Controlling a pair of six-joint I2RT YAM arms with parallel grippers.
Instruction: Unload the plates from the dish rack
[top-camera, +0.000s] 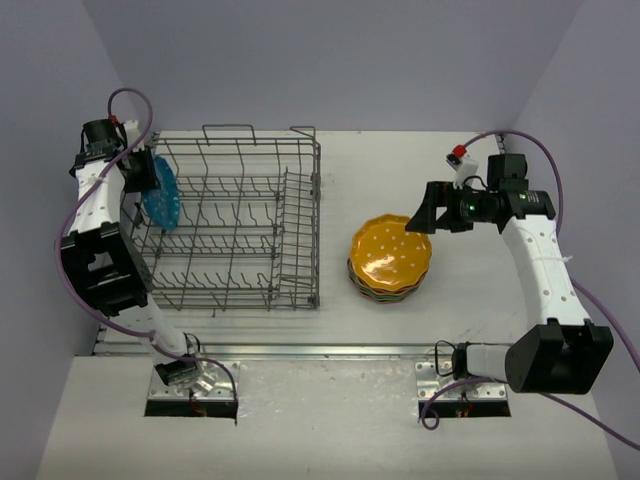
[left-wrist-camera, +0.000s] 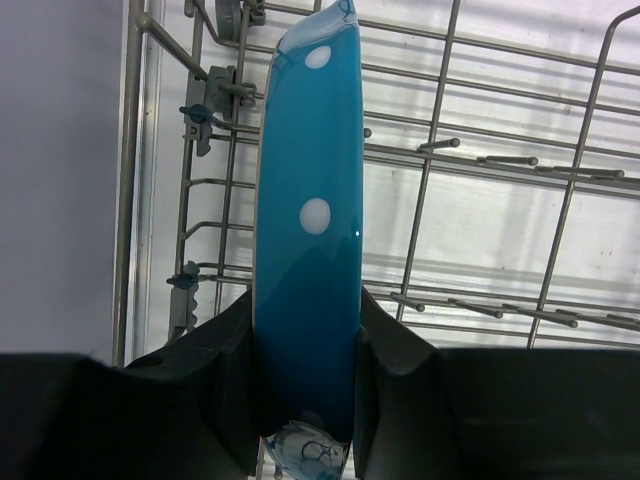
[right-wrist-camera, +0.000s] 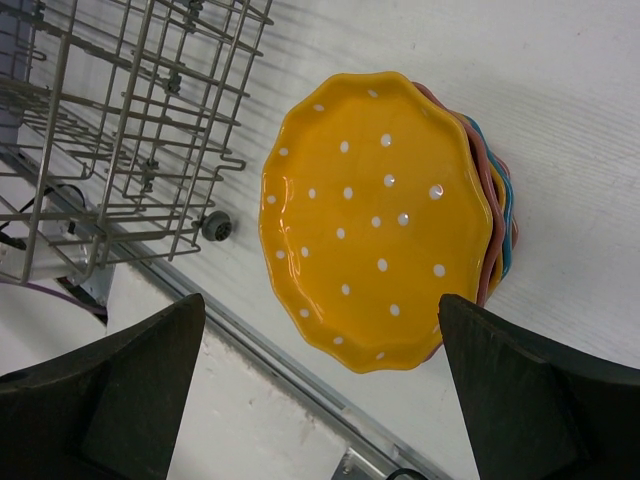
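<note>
Okay, left hand (left-wrist-camera: 305, 350) clamped on blue plate (left-wrist-camera: 305, 200) at left end of dish rack (top-camera: 317, 220): lift straight up, clear the tines (left-wrist-camera: 440, 145), then swing; right hand (right-wrist-camera: 318, 335) apart over stack (right-wrist-camera: 380, 210) on counter (top-camera: 480, 150).

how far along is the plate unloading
Done: a stack of plates on the table, orange-yellow one on top. In hand: the left fingers are shut on the blue plate, upright in the dish rack. Left: lifting it out; no other plates show there.

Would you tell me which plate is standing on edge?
The blue plate, upright in the dish rack, pinched by the left gripper; the others lie stacked flat on the table, orange plate on top.
</note>
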